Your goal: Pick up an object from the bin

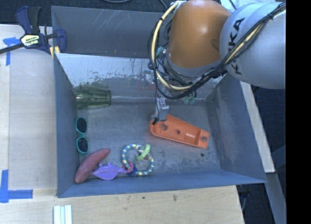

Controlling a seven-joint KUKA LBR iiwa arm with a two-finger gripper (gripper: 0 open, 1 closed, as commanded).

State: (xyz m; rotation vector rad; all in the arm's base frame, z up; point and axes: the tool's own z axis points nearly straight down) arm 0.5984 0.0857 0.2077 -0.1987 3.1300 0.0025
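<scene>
My gripper hangs below the orange dome in the middle of the bin, its one visible finger reaching down to the left end of a flat orange plastic piece. That orange piece lies slanted on the bin floor, running right and slightly down, with small holes in it. The fingertip sits at or just above its upper left edge; I cannot tell whether it touches. A beaded ring toy in yellow, blue and green lies lower left of the gripper.
A dark green cup lies on its side by the back left wall. Teal sunglasses rest along the left wall. A reddish sweet-potato shape and a purple piece lie at the front left.
</scene>
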